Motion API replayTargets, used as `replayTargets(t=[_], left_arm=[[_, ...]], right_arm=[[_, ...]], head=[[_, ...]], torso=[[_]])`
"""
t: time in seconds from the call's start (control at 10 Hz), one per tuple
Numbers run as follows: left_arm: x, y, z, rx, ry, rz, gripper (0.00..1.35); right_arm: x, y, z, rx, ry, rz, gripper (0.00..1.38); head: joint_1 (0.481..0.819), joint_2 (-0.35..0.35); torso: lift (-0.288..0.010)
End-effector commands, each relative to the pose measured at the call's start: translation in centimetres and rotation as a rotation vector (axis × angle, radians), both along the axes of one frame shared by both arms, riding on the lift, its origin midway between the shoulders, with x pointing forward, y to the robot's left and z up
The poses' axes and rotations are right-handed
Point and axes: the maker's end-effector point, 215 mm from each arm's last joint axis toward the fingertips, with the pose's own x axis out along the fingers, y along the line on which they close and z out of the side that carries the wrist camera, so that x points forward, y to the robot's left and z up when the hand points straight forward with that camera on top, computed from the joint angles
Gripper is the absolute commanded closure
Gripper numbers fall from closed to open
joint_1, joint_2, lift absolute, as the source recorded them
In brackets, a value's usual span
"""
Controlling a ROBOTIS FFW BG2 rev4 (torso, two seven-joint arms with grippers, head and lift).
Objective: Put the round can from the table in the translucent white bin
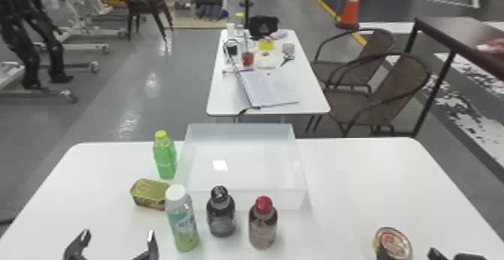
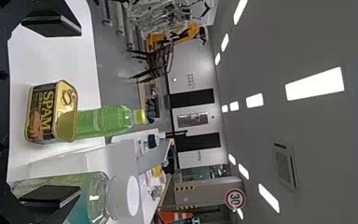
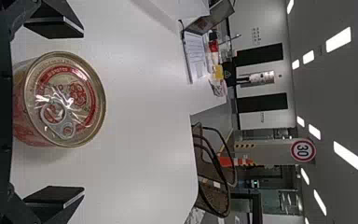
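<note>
The round can (image 1: 395,240) stands upright on a white table (image 1: 367,173), at four o'clock from the translucent white bin (image 1: 242,200), between the spread fingers of the right gripper (image 1: 408,254), touching neither; at eight o'clock from the bin, the left gripper (image 1: 118,236) hangs with fingers apart.

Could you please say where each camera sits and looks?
Head view: on the head, facing forward, down at the table; left tool, right tool.
Left wrist view: on that wrist, facing across the tin; left tool.
Right wrist view: on that wrist, facing across the round can; right tool.
Head and right wrist share the can.
</note>
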Motion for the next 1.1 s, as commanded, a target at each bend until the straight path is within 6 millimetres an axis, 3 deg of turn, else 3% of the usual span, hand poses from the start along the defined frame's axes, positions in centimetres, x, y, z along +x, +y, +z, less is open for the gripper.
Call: replayTargets(t=[0.0, 0.3, 1.0], left_arm=[[0.0, -0.1, 0.1, -0.005, -0.004, 0.0, 0.11], [0.1, -0.1, 0.1, -0.011, -0.012, -0.004, 0.11], [0.1, 0.0, 0.1, -0.027, -0.02, -0.011, 0.11]], right_arm=[[0.8, 0.1, -0.1, -0.006, 0.004, 0.003, 0.11], [1.8, 0.2, -0.8, -0.006, 0.02, 0.005, 0.11], [1.8, 0.3, -3.2, 0.0, 0.069, 0.007, 0.11]], head=[[0.549, 0.0], [0.549, 0.0], [0.549, 0.0]], torso=[[-0.1], [-0.1], [-0.1]])
